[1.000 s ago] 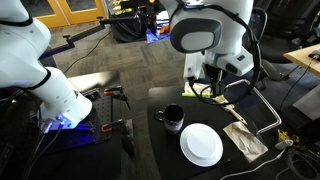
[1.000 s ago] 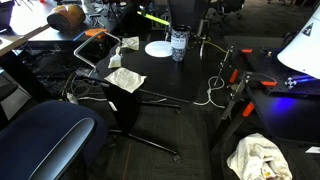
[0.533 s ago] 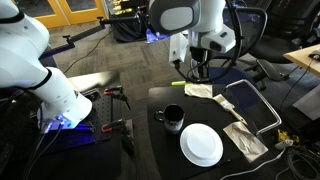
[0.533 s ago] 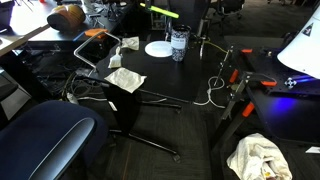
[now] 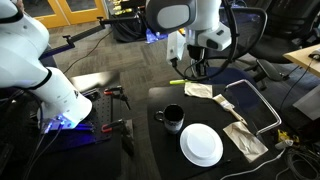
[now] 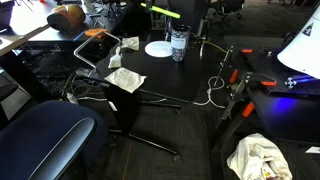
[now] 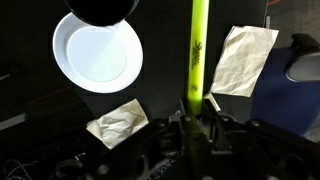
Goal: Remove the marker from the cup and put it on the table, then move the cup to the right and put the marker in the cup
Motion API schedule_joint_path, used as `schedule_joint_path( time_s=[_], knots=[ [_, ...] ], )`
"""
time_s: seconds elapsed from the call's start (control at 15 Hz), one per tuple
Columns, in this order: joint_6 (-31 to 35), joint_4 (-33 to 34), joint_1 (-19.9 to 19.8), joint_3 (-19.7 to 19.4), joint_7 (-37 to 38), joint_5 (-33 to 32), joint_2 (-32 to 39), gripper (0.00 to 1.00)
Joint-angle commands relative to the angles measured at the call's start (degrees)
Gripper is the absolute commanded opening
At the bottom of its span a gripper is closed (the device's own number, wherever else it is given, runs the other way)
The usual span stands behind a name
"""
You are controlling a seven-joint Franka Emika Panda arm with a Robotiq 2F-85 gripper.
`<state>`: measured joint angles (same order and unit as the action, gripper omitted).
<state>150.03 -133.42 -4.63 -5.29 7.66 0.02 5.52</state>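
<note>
My gripper (image 7: 195,118) is shut on the yellow-green marker (image 7: 197,50) and holds it in the air above the black table (image 5: 165,150). In both exterior views the marker lies about level, at the gripper's tips (image 5: 178,82) and high above the table's far side (image 6: 160,11). The dark glossy cup (image 5: 173,118) stands on the table beside the white plate, below and apart from the gripper. The cup's rim shows at the top of the wrist view (image 7: 103,10). The cup also shows in an exterior view (image 6: 179,44).
A round white plate (image 5: 201,145) lies next to the cup. Crumpled paper napkins (image 5: 243,138) lie on the table. A metal chair frame (image 5: 262,105) and a white cable (image 6: 213,88) are at the table's edges.
The arm has moved a little up and sideways, carrying the marker higher. The cup and plate have not moved.
</note>
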Motion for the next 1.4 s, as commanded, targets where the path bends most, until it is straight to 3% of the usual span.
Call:
schedule_joint_path(
  time_s=[0.0, 0.27, 0.6, 0.93, 1.33],
  knots=[
    [3.64, -1.21, 1.03, -1.05, 9.39, -4.73, -0.01, 0.04],
    [8.33, -2.27, 2.64, -2.98, 25.44, -14.45, 0.05, 0.04],
    [8.89, -1.39, 4.33, -7.03, 48.46, -32.66, -0.16, 0.04],
    [4.85, 0.29, 7.73, -10.73, 72.20, -49.86, -0.15, 0.04],
    [-5.40, 0.61, 10.52, -9.42, 96.18, -63.96, -0.40, 0.04]
  ],
)
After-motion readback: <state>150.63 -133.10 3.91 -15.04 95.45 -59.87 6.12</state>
